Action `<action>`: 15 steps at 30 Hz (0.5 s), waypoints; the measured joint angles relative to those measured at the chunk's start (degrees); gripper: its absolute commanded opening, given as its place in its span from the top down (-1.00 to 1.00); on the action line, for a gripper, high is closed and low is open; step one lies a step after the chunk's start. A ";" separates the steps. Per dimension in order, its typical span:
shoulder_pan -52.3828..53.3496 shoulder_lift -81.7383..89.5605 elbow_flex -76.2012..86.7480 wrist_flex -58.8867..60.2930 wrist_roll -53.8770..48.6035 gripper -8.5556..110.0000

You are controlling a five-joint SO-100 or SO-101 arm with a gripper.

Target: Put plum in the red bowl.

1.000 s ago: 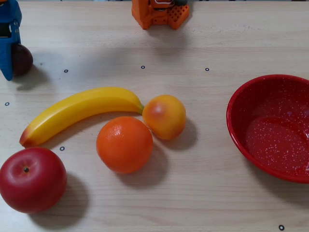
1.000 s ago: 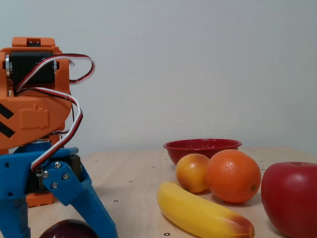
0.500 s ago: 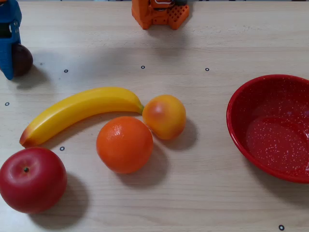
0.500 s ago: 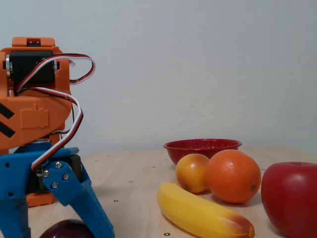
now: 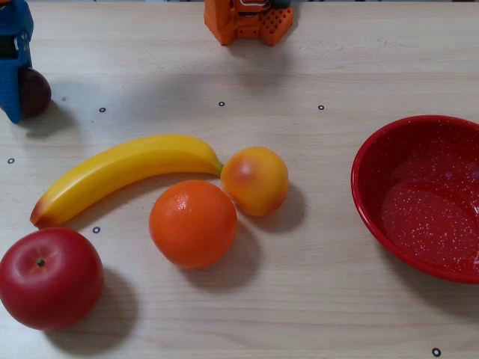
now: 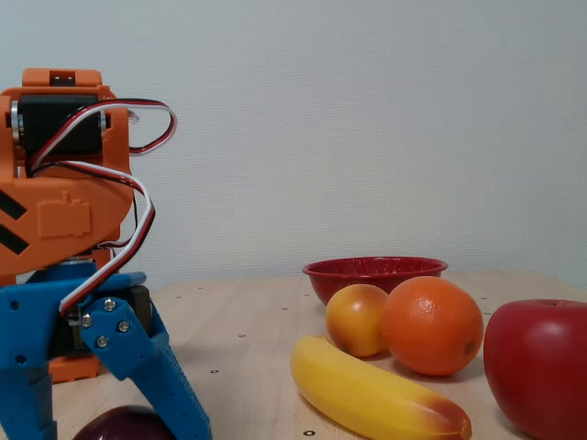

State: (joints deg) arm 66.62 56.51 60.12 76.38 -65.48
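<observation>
Your overhead view looks straight down on the bench [image 5: 314, 45]. Your fixed view sits low, close, facing across it. Both share the banana [image 5: 123, 173] [image 6: 371, 394] at 9 o'clock overhead.

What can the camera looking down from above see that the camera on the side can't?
Only the overhead view shows the speckled inside of the red bowl and the whole banana end to end. Only the fixed view shows the white wall, the arm's orange body with its wires, and the claw standing astride the plum. Both show the plum, claw, banana, orange, peach, apple and bowl.
</observation>
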 measured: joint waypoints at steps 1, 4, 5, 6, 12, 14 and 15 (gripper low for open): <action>0.00 0.00 0.00 0.00 0.00 0.60; 0.00 0.00 0.00 0.00 -0.09 0.68; 0.00 0.00 0.00 0.00 -0.44 0.73; 0.00 0.00 0.00 0.00 -0.79 0.80; 0.00 0.00 0.00 -0.09 -1.67 0.86; 0.00 0.00 0.00 -0.53 -1.93 0.86; 0.00 0.00 0.09 -0.79 -2.02 0.86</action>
State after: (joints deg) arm 66.62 56.51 60.21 75.59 -67.50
